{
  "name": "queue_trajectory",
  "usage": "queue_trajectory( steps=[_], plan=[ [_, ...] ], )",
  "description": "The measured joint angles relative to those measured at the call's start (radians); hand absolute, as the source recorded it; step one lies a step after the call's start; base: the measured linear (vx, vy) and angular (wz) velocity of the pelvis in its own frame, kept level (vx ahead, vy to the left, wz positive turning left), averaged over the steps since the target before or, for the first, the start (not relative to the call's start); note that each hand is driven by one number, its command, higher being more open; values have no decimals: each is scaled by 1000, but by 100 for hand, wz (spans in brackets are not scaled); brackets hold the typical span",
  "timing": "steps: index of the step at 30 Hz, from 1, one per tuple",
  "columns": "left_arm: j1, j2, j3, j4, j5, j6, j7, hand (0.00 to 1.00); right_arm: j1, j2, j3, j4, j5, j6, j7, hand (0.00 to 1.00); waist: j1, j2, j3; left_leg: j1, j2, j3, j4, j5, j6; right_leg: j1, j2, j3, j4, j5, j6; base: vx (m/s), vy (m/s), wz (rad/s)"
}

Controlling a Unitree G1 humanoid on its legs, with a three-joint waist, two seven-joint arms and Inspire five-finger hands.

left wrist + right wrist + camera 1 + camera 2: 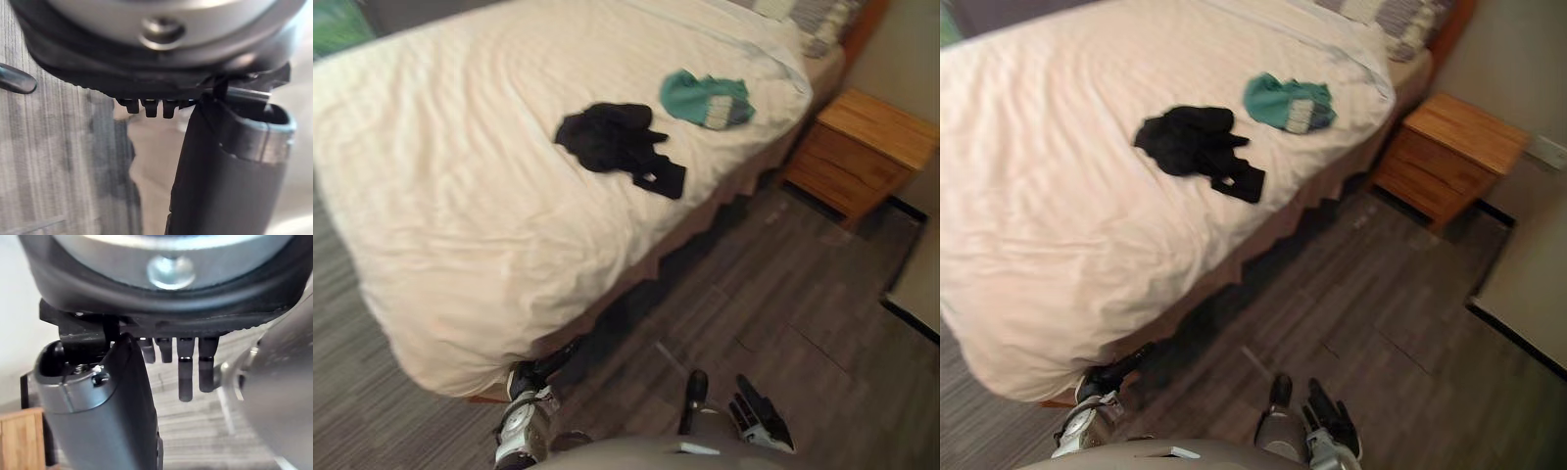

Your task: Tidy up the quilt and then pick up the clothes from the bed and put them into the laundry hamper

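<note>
Quilt (460, 215) is carrying a black garment (612, 142) near a teal garment (705, 98). I'm holding my right hand (759, 419) off the quilt, fingers straight, empty; the fingers of my left hand (524, 426), by the quilt's corner, are spread.

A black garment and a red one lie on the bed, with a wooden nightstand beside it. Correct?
Not red: the left eye view shows a teal garment near the black garment. Both lie on the bed, nightstand beside it.
</note>
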Motion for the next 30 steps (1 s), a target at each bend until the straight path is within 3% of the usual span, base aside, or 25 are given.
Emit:
queue_trajectory(
  steps=[1, 2, 3, 4, 5, 6, 7, 8, 9, 10, 12, 13, 15, 18, 21, 23, 24, 30],
  plan=[
    [27, 3, -30, -1, 1, 2, 3, 100, 11, -8, 30, -6, -71, -9, 0, 100, -12, -4, -1, 31, 19, 34, 3, 0, 0, -7, 2, -47, 160, -3, -15, 60, -4, -83],
    [52, 19, -56, -9, 11, 11, 0, 100, 38, -1, 73, -11, -156, -6, 4, 100, -23, -42, -16, 52, 7, 41, 26, 5, 6, 30, 19, -53, 206, 26, -39, 126, -30, -86],
    [49, 37, -70, -5, 31, 19, -7, 100, 40, -3, 100, -1, -197, -5, 6, 100, -11, -57, -18, 47, 6, 39, 59, 11, 25, 38, 22, -43, 181, 37, -26, -2, -35, -95],
    [27, 63, -103, 13, 53, 17, -20, 100, 16, -14, 158, 34, -268, -5, 15, 100, 0, -78, -19, -12, -36, -17, 56, -24, 84, 66, 49, 37, 39, 94, 21, -87, -64, -122],
    [6, 47, -136, 14, 82, 10, -33, 100, -21, -44, 159, 44, -308, -5, 26, 100, 17, -48, -5, -37, -52, -71, -59, 77, 50, 25, 84, 112, 186, -10, 33, -134, -48, -118],
    [13, 52, -156, 8, 88, -3, -37, 100, -32, -57, 166, 71, -329, 8, 32, 100, 10, -64, -4, -32, -63, -44, -48, 83, 48, 2, 63, 137, 341, -94, 34, -5, -133, -70],
    [6, 58, -183, 18, 115, 5, -35, 100, -40, -60, 168, 96, -346, 13, 37, 100, -3, -56, -2, -39, -60, -51, -8, 79, 54, 48, 63, 173, 438, -194, 41, 61, -156, -15],
    [6, 65, -195, 22, 120, 7, -34, 100, -44, -59, 168, 105, -355, 13, 37, 100, -4, -56, -1, -44, -57, -56, 15, 74, 53, 78, 69, 178, 428, -220, 38, 66, -208, -8],
    [5, 66, -207, 28, 146, 10, -35, 100, -61, -65, 184, 116, -394, 18, 38, 100, 4, -57, 0, -77, -43, -59, 86, 64, 48, 124, 96, 182, 321, -244, 30, -5, -199, -32],
    [-15, 58, -217, 38, 155, 22, -33, 100, -69, -85, 210, 130, -427, 21, 45, 100, 18, -22, -3, -136, 0, -70, 169, 59, 50, 172, 151, 186, 177, -236, 38, -33, -189, -45],
    [-13, 43, -239, 39, 155, 21, -31, 100, -96, -123, 235, 129, -454, 20, 50, 100, 25, 49, 26, -181, 61, -87, 240, 67, 59, 230, 217, 197, 16, -147, 38, -51, -113, -48],
    [-21, 38, -253, 39, 155, 22, -31, 100, -118, -137, 231, 151, -455, 24, 44, 100, 23, 71, 39, -184, 72, -90, 248, 79, 61, 251, 236, 215, -46, -108, 37, -53, -59, -51],
    [-16, 34, -278, 40, 153, 22, -31, 100, -124, -150, 229, 164, -453, 26, 45, 100, 27, 92, 40, -183, 65, -126, 247, 98, 49, 264, 248, 244, -96, -69, 28, -33, -38, -53],
    [-20, 30, -313, 54, 153, 20, -34, 100, -123, -161, 212, 168, -443, 24, 44, 100, 22, 97, 43, -176, 10, -273, 240, 131, 16, 264, 236, 281, -111, -36, 14, -1, 0, -43],
    [-19, 23, -327, 95, 152, 20, -48, 100, -109, -155, 170, 165, -381, 14, 53, 100, -10, 116, 28, -118, -9, -254, 137, 135, 11, 274, 230, 298, -149, -12, 27, 2, 75, -25],
    [-19, 20, -344, 121, 153, 22, -59, 100, -106, -144, 123, 163, -355, 15, 57, 100, -29, 137, 11, -49, -11, -223, -27, 136, 13, 294, 245, 292, -219, 28, 32, 10, 103, -2],
    [-33, 96, -352, 183, 191, 38, -54, 100, -94, -87, 56, 196, -284, 19, 47, 100, -48, 49, 13, 31, -33, -304, -187, 139, 19, 370, 244, 208, -299, 76, 44, 6, 53, 0],
    [-33, 97, -346, 186, 191, 38, -54, 100, -97, -87, 57, 194, -284, 19, 48, 100, -49, 48, 14, 32, -33, -304, -187, 139, 19, 371, 244, 208, -299, 76, 44, 0, 0, 0]
  ],
)
